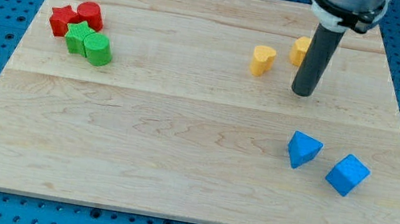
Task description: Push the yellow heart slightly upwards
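Rod tip set down right of the yellow heart; no writing or labels visible.

My tip (302, 93) rests on the wooden worktop (179, 141), near the yellow heart (262, 59) at upper right. The rod carries no fingers. A second yellow block (299, 50) is partly hidden behind the rod. Red blocks (75, 18) and green blocks (88, 44) cluster at upper left. A blue triangular block (304, 149) and blue cube (347, 174) sit lower right.

Second yellow block (299, 50) half hidden behind rod (316, 58), shape unclear. Rod's upper part cut off at view's top.
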{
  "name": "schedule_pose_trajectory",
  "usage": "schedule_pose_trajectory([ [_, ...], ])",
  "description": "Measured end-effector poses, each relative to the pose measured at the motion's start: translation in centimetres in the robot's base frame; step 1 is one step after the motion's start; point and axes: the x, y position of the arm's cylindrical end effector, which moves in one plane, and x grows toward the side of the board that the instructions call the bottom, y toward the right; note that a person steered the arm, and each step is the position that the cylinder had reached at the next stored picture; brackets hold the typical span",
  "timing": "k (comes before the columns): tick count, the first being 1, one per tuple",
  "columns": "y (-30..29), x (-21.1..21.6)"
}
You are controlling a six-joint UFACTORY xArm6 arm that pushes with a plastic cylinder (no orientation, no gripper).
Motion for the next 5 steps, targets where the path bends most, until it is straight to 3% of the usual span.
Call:
schedule_pose_trajectory([
  [5,-0.1,-6.7],
])
